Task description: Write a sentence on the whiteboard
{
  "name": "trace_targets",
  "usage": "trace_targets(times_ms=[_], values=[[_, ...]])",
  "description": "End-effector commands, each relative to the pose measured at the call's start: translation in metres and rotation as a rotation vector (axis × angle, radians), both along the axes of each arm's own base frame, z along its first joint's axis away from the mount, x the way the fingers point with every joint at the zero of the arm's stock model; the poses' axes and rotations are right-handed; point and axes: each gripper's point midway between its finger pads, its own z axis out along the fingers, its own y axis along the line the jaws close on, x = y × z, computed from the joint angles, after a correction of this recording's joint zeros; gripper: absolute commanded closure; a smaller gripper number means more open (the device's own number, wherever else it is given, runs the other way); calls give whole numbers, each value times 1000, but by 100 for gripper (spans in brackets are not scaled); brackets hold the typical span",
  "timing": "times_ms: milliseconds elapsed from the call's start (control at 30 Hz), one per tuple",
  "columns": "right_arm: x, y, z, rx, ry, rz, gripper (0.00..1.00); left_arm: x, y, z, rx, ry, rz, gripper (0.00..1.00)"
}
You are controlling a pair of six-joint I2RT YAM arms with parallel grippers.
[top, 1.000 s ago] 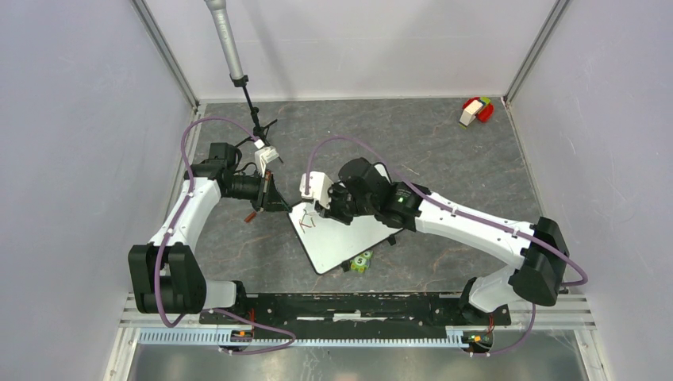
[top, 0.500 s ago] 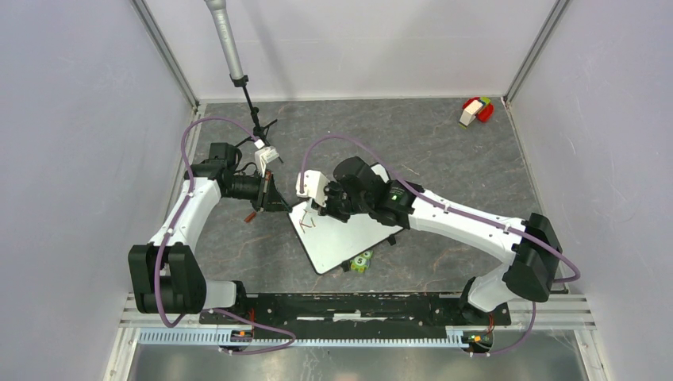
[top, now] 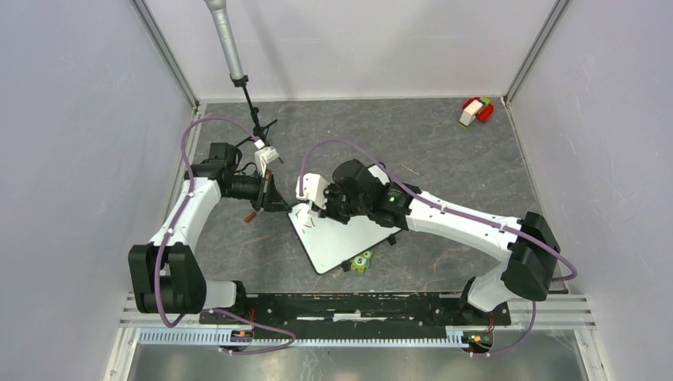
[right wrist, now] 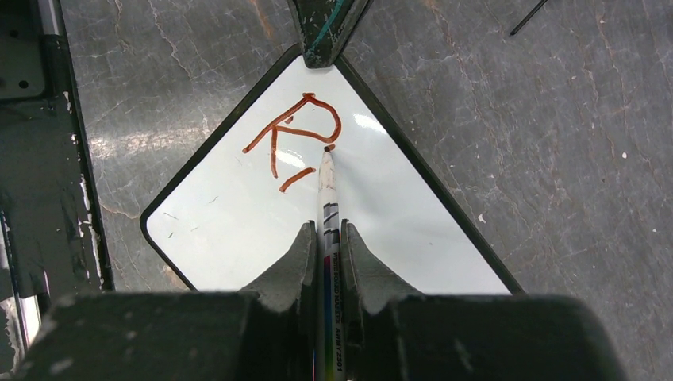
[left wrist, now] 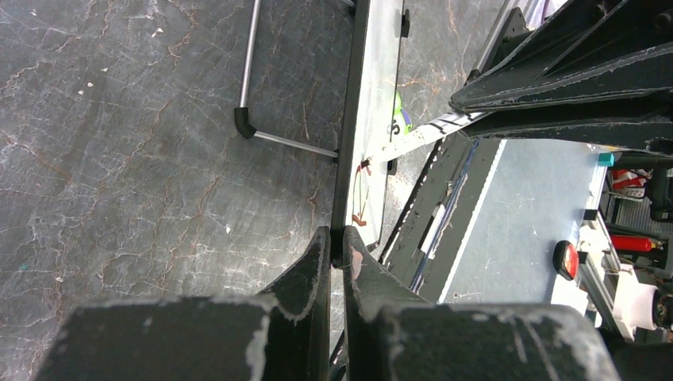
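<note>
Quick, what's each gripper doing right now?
Left gripper: closed on the whiteboard edge.
Right gripper: closed on the marker.

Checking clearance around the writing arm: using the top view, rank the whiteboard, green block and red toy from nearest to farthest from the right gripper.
1. Whiteboard, directly beneath the right gripper.
2. Green block, at the board's near edge.
3. Red toy, in the far right corner.
</note>
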Motion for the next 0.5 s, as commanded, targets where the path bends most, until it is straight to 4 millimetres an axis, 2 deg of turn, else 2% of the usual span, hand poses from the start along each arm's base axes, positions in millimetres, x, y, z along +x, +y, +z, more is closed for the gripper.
trace_targets(times_ms=[0, 133, 367, 467], values=[[5, -9, -5, -22, -20, -22, 100, -6, -6, 6, -14, -7, -32, 97], [1, -7, 4, 0, -18, -8, 100, -5, -6, 7, -15, -8, -33, 98], [-6, -3, 46, 96, -29, 18, 100, -6, -6, 7, -14, -9, -33, 98], [-11, -6, 56, 113, -24, 30, 100, -6, -6, 8, -13, -8, -31, 97]])
